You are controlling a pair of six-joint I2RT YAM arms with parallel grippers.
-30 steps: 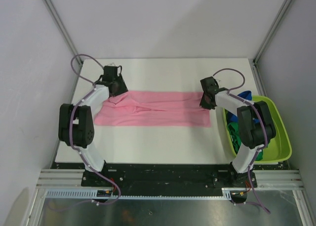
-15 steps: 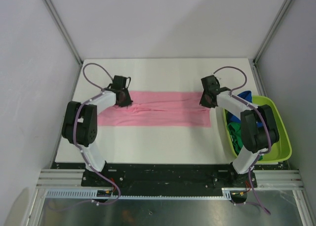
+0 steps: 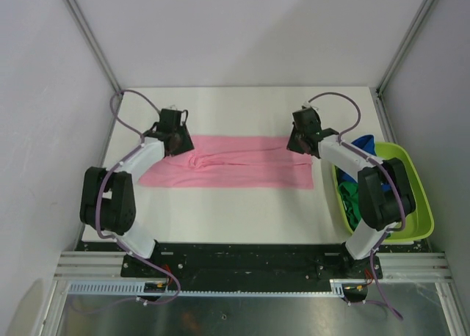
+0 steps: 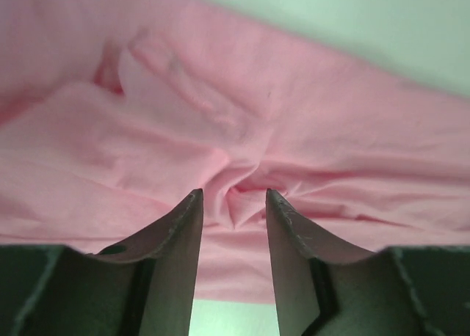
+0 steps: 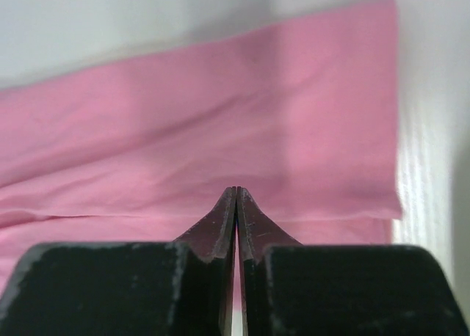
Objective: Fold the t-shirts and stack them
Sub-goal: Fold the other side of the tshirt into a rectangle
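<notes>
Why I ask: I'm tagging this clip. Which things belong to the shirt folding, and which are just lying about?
Belongs to the job: pink shirt, spread on the table; blue shirt and green shirt, in the tub; left gripper, open; right gripper, shut.
Just lying about: tub; table.

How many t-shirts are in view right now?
3: the pink t-shirt flat on the table; the blue t-shirt and green t-shirt in the lime tub. Others may be hidden there.
</notes>
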